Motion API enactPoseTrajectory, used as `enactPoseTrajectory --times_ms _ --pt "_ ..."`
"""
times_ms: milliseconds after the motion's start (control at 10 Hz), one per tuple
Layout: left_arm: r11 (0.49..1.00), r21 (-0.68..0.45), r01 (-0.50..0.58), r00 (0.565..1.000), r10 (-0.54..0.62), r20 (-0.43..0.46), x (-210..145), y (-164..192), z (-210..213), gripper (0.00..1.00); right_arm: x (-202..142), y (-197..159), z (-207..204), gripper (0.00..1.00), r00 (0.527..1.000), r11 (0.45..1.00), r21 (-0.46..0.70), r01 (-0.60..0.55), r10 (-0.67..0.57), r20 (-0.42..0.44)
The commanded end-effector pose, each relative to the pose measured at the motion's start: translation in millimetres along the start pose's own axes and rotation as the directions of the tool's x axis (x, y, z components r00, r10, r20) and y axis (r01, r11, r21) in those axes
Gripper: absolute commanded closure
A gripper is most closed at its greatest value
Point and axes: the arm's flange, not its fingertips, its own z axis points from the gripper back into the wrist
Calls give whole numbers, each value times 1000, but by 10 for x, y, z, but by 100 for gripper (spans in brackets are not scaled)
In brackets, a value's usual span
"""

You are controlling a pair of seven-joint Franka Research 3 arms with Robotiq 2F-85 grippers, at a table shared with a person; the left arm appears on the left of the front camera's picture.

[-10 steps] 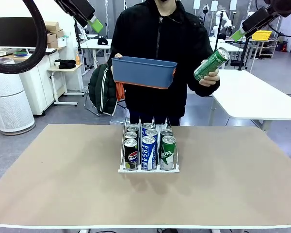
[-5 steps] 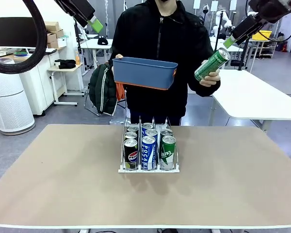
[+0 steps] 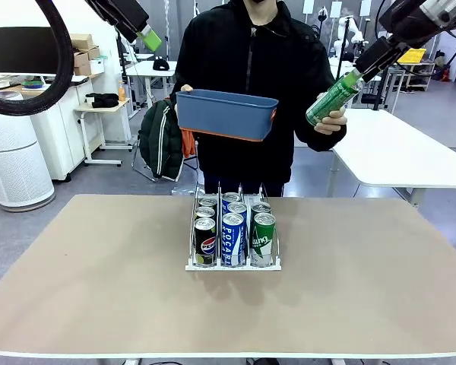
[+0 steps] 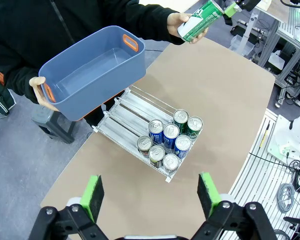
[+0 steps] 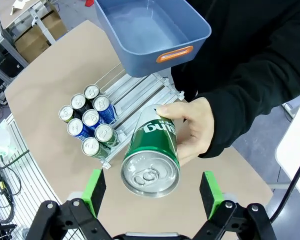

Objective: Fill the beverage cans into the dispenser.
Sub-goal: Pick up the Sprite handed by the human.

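Note:
A person across the table holds a green beverage can (image 3: 332, 99) tilted in one hand and an empty blue bin (image 3: 226, 114) in the other. My right gripper (image 3: 357, 71) is open and hangs just off the can's silver top. In the right wrist view the can (image 5: 152, 150) points end-on between my spread green pads (image 5: 95, 191), held only by the hand. The dispenser (image 3: 233, 267) stands mid-table with several cans (image 3: 233, 228) at the front of its three lanes. My left gripper (image 3: 149, 37) is open high at the left, looking down on the dispenser (image 4: 124, 107).
The tan table (image 3: 99, 289) has free room on both sides of the dispenser. The blue bin (image 4: 90, 70) hovers above the rear ends of the lanes. A white table (image 3: 399, 156) stands behind at the right and a dark jacket (image 3: 161, 141) hangs on a chair.
My right gripper has come down and to the left, up to the top of the green can in the person's hand. The left arm, bin and dispenser stay put.

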Motion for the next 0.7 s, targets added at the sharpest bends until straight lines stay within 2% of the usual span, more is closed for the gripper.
enactPoseTrajectory --times_ms 0,600 --pt "1000 2 -4 1000 4 2 -14 9 -6 0 3 26 -88 0 1000 1000 12 25 -25 -4" --pt "1000 2 -4 1000 4 2 -14 9 -6 0 14 29 -407 0 999 998 39 45 -44 -22"
